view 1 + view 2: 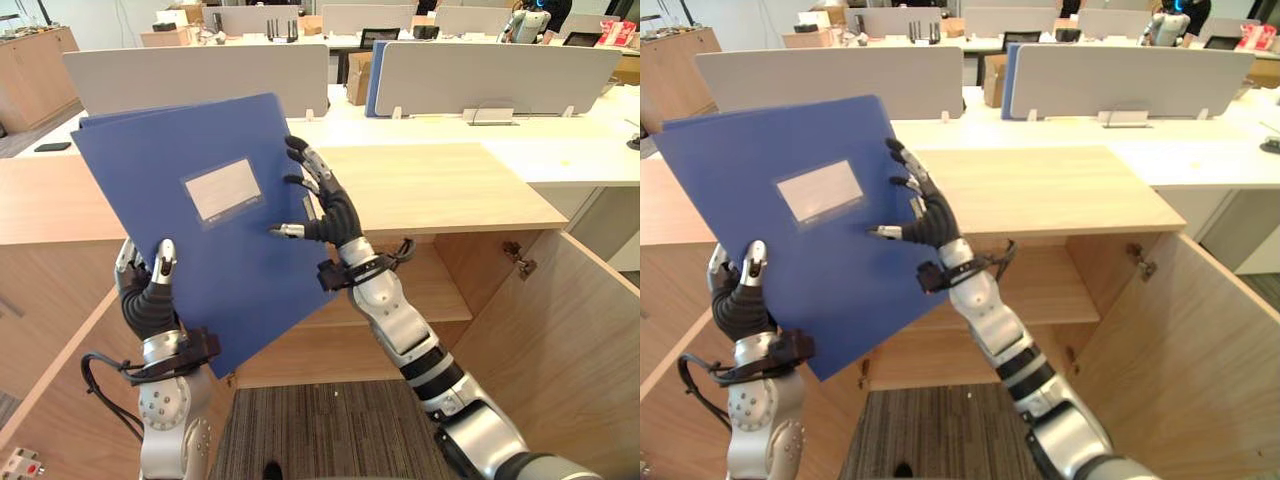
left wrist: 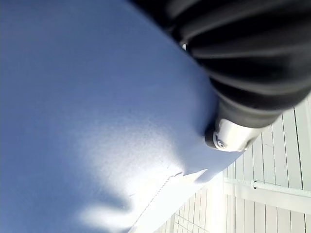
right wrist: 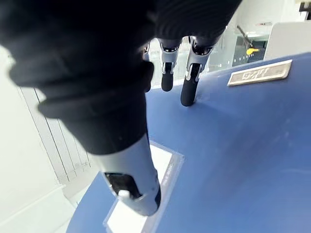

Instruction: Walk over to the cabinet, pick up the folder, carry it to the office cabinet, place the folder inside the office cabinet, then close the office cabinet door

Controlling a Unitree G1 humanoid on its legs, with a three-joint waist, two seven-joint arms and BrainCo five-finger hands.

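At the office cabinet — left hand clutches folder, right hand braces it open-fingered.

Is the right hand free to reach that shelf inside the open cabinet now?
Probably yes: the cabinet door stands open and nothing blocks the shelf below the right hand, though that hand presses on the folder.

Both arms are silver-grey, built of rounded metal segments, and the right arm has black bands between its segments. A dark ribbed cover wraps the wrist and back of the left hand and the right hand alike. The fingers are silver with dark tips, and small screw heads dot the round casing of the left arm.
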